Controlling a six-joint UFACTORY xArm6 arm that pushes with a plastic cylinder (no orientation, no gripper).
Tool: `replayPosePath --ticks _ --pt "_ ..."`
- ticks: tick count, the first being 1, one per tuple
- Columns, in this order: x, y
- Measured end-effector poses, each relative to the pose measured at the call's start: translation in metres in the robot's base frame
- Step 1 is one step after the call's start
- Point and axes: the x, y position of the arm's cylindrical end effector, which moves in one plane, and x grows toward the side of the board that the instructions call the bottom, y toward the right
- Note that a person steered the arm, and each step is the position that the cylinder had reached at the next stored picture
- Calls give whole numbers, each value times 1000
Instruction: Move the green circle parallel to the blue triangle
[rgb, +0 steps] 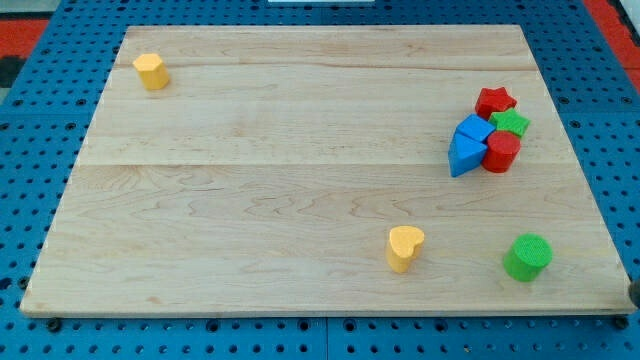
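Note:
The green circle (527, 257) stands near the board's bottom right corner. The blue triangle (464, 155) lies at the right side of the board, at the lower left of a tight cluster. It touches a blue cube (475, 129) above it and a red cylinder (502, 151) to its right. The green circle is well below that cluster, apart from it. A bit of my dark tip shows at the right edge of the view.
A red star (495, 101) and a green star (510, 123) sit at the top of the cluster. A yellow heart (404, 247) lies left of the green circle. A yellow hexagon block (151, 71) stands at the top left. The wooden board (260, 180) rests on blue pegboard.

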Motion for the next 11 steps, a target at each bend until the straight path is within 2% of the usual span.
replayPosePath --ticks 1,3,5,7,11 --pt "-10 -42" --pt "-18 -53" --pt "-51 -113" --pt "-61 -121" --pt "-82 -258"
